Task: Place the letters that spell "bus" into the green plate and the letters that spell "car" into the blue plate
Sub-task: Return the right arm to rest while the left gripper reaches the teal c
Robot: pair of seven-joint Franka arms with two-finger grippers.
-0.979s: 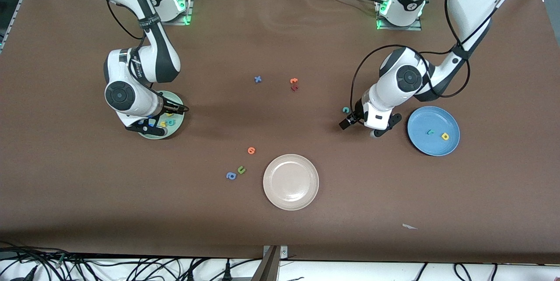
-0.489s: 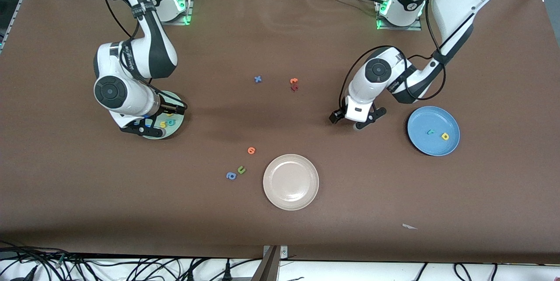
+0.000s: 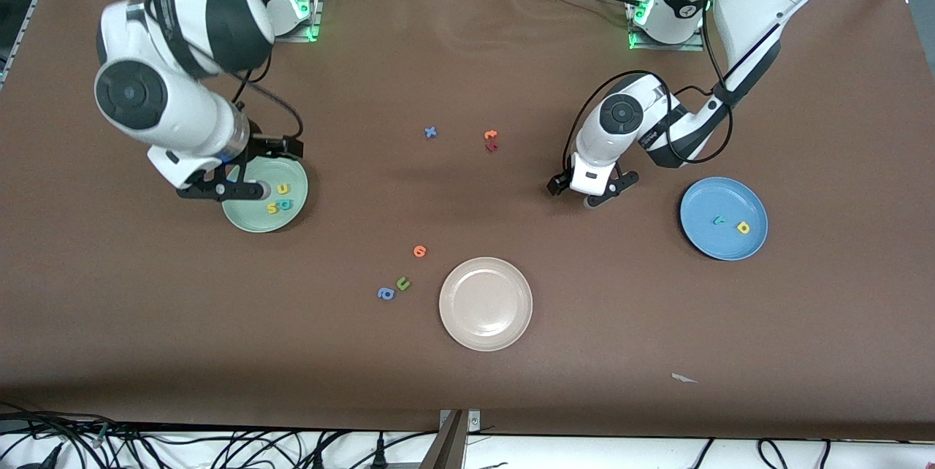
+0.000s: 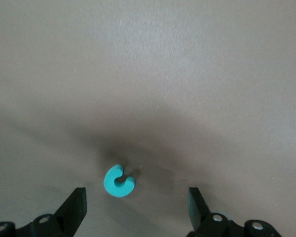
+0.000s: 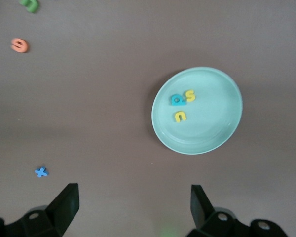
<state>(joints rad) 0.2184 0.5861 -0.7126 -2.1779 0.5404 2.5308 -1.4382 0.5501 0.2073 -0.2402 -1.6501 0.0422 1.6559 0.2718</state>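
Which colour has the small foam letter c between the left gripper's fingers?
Teal; the left wrist view shows it best.

The front camera hangs high across the table, facing the two arm bases and taking in the whole brown tabletop (image 3: 467, 381). The left wrist camera looks straight down from close above a teal c (image 4: 119, 181). The right wrist camera looks down from higher up; it shares the green plate (image 5: 222, 133) (image 3: 252, 219) and blue x (image 5: 41, 172) (image 3: 431, 132) with the front view.
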